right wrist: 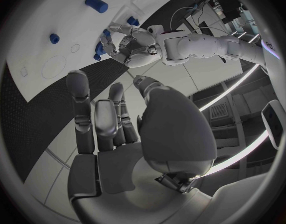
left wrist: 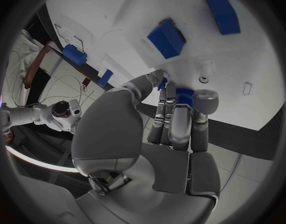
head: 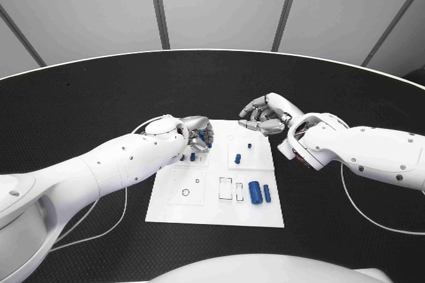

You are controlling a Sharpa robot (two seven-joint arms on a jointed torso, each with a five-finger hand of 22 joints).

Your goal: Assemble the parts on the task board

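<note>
While my left hand (head: 196, 135) pinches a blue part (left wrist: 183, 97) over the task board (head: 177, 212), my right hand (head: 264, 115) hovers with fingers loosely apart, holding nothing.

The left hand (head: 196, 134) is reaching in from the left arm, its fingers (left wrist: 180, 115) curling closed around a small blue part (left wrist: 184, 97). The right hand (head: 266, 115) is hovering with fingers loosely curled, holding nothing.

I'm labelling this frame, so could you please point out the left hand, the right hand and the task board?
left hand (head: 196, 133): head view, on its knuckles above the board.
right hand (head: 263, 116): head view, on its curled fingers.
task board (head: 217, 212): head view, on its bare near part.
</note>
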